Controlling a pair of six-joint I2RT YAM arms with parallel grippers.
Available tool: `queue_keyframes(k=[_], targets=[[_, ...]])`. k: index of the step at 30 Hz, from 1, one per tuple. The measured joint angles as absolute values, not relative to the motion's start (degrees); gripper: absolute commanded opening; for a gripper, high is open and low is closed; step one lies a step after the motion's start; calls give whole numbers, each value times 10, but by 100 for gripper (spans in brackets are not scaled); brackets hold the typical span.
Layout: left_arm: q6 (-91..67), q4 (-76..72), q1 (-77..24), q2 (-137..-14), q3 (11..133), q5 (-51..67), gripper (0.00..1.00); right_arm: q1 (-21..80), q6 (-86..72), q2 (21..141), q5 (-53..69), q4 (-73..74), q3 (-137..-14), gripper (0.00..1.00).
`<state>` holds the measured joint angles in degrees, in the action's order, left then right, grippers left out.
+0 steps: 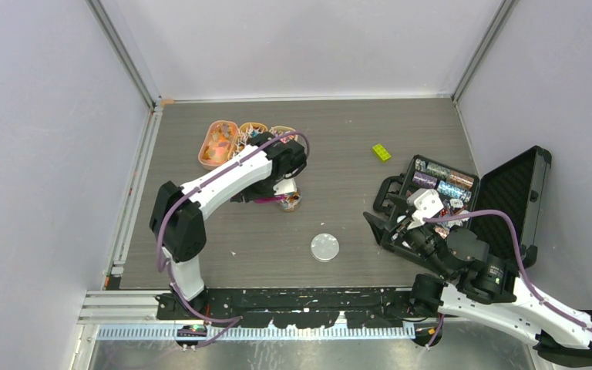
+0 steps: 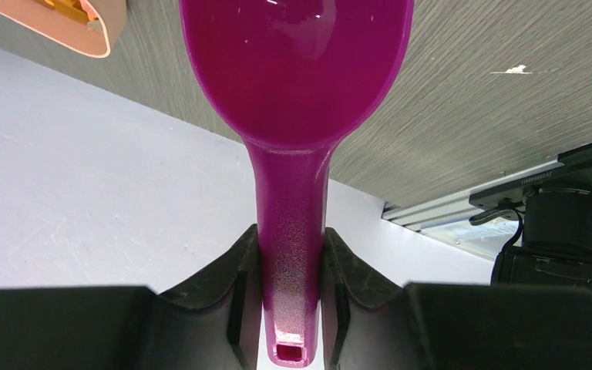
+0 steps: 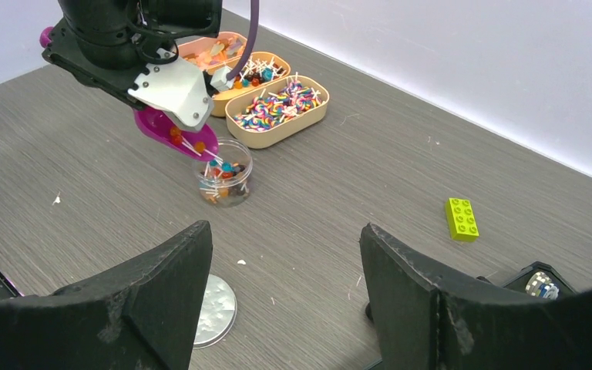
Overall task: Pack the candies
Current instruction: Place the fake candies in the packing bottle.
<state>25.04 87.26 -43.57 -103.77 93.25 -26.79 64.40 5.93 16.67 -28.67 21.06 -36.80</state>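
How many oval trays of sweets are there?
3, side by side at the back: the orange tray, the middle tray, part hidden by the arm, and the tan tray.

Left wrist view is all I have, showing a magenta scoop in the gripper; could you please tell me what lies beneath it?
Observer: The scoop is tipped over a small clear jar already holding some candies.
Operator: Thanks; is a lid nearby?
Observer: A round disc, likely the lid, lies flat, apart from the jar, nearer the arm bases.
Operator: And the right gripper?
Observer: The right gripper is open, holding nothing, near the black case.
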Motion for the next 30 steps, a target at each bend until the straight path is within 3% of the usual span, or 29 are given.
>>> queue_keyframes(k=[30], targets=[[239, 880, -454, -1048, 948, -394, 0, 644, 53, 162, -284, 211, -365, 75]])
